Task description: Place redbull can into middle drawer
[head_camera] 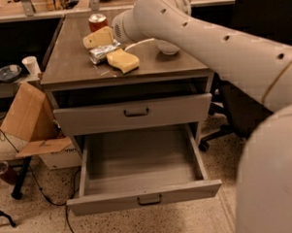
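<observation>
— The brown cabinet top (76, 68) is carrying what?
— The redbull can (102, 54) is lying on its side, a yellow sponge (123, 60) touching its near right end, the red cola can (97, 21) standing farther back.
— The gripper (115, 41)?
— Hanging at the can's right end; its fingers are wide apart.
— The middle drawer (106, 204)?
— Sitting pulled out below.

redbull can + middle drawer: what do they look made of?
redbull can: likely thin metal, shiny silver with bright glints; it lies on the cabinet top at the end effector. middle drawer: matte grey, painted metal or laminate, can't tell which; dark bar handle.
</observation>
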